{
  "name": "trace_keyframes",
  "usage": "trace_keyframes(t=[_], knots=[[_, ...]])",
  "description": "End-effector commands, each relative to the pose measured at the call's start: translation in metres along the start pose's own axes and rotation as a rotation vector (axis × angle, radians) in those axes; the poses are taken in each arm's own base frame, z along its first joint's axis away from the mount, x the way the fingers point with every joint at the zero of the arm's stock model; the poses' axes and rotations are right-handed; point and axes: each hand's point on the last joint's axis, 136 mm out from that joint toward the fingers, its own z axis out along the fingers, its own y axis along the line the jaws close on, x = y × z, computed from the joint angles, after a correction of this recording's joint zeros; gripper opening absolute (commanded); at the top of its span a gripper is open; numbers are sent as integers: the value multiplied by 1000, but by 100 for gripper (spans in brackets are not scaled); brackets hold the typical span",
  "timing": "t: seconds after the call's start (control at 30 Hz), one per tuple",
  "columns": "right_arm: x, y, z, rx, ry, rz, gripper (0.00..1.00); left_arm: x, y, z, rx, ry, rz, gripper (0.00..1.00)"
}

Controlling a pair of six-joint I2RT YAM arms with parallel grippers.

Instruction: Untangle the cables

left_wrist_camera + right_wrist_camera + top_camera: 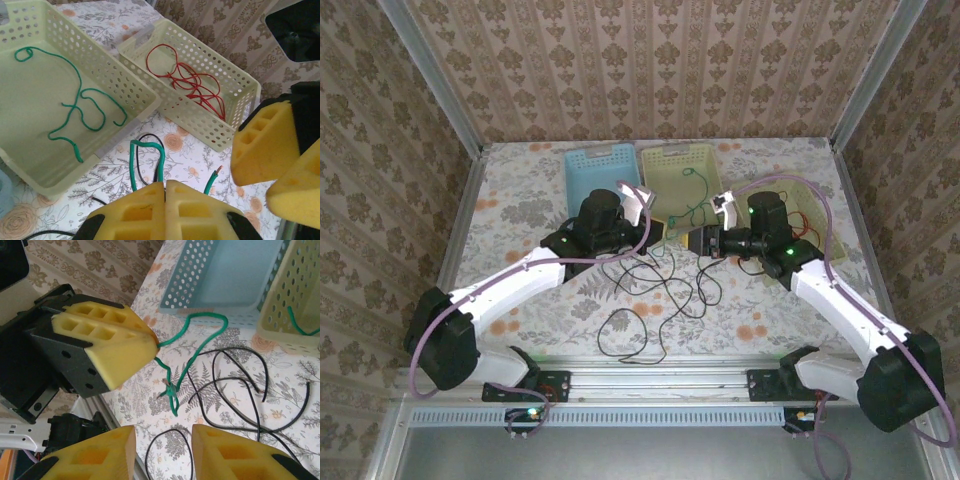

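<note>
floral-print table (520,200), patterned walls on 3 sides: the left gripper (165,186) is clamped tight on a green cable (146,143), which loops out from its pads and trails down to a small snarl just beside the black cables (665,285) sprawled on the cloth. whether the snarl is caught on them cannot be told. the right gripper (163,432), jaws partly apart and holding nothing, hovers close by, facing that snarl. 2 other green strands lie in a yellow basket (125,80), and red cables (195,87) lie bunched in a second yellow basket (210,125) beside it. a blue basket (190,285) stands alongside. the step in hand looks like freeing the held green cable from the black ones. done well, the right gripper would close on the green wire just past the snarl, not on a black one. the 2 arms would then draw apart slowly and low, so black loops slip off rather than tighten.
</note>
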Motion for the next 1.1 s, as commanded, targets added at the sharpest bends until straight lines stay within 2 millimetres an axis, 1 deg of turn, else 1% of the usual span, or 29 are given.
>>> trace_keyframes(t=[0.0,0.1,0.2,0.37,0.43,0.5,0.57,0.63,0.73,0.83,0.97,1.07], knots=[[-14,22,1,-67,-18,-36,36,-16,-15,0,54,-31,1,0],[-13,22,6,-66,-10,-36,37,-15,-16,1,60,-29,3,0],[-13,15,10,-44,-12,-26,36,-16,-18,0,69,-31,9,0],[-19,7,16,-22,-33,-9,33,-18,-23,-2,90,-37,12,0],[-22,5,19,-21,-41,-4,27,-16,-23,-1,95,-31,9,0],[-24,3,21,-14,-48,3,16,-13,-23,-1,97,-24,8,0],[-28,-1,21,9,-64,2,9,-10,-20,-1,88,-16,5,0],[-30,-9,19,63,-87,-2,4,-7,-16,-1,69,-11,5,0],[-35,-30,11,192,-123,-2,0,-1,-5,-3,16,1,2,0],[-40,-56,0,325,-150,27,0,2,12,-8,-56,-7,-10,0],[-44,-85,-13,427,-186,109,0,3,28,-13,-104,-35,-42,0],[-47,-96,-20,460,-208,137,0,4,33,-14,-115,-42,-51,0]])
